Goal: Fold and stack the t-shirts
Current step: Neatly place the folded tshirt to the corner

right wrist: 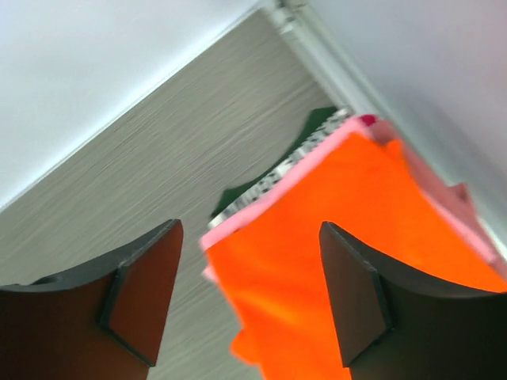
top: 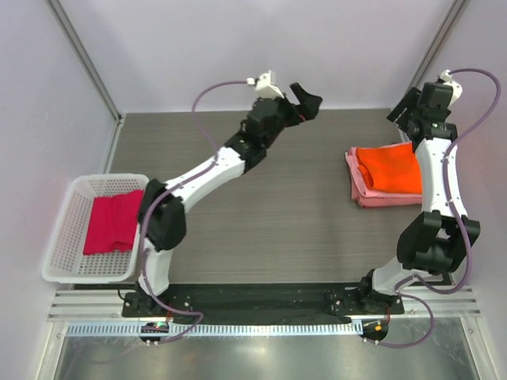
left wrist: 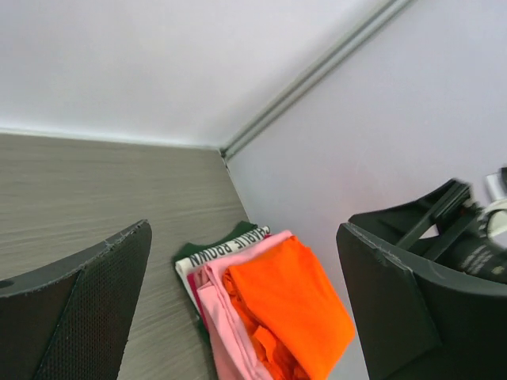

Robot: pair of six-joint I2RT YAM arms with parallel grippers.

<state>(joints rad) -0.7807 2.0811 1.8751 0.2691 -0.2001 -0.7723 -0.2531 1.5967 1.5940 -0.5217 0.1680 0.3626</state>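
Bright orange cloth t-shirt (top: 390, 168) stacked on pink t-shirts (top: 363, 194); crimson t-shirt (top: 112, 223) waits in white lattice basket (top: 62, 237); left claw (top: 307, 101), right claw (right wrist: 249, 226) wide, empty

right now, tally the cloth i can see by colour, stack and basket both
orange t-shirt: 1
light pink t-shirt: 1
white lettered cloth: 1
dark green cloth: 1
magenta t-shirt in the basket: 1
dark red cloth in the stack: 1
total: 6 showing; more may be hidden underneath

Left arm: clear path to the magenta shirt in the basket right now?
Probably yes. The magenta shirt lies uncovered in the basket beside that arm's base; the left gripper is open and empty, but far across the table.
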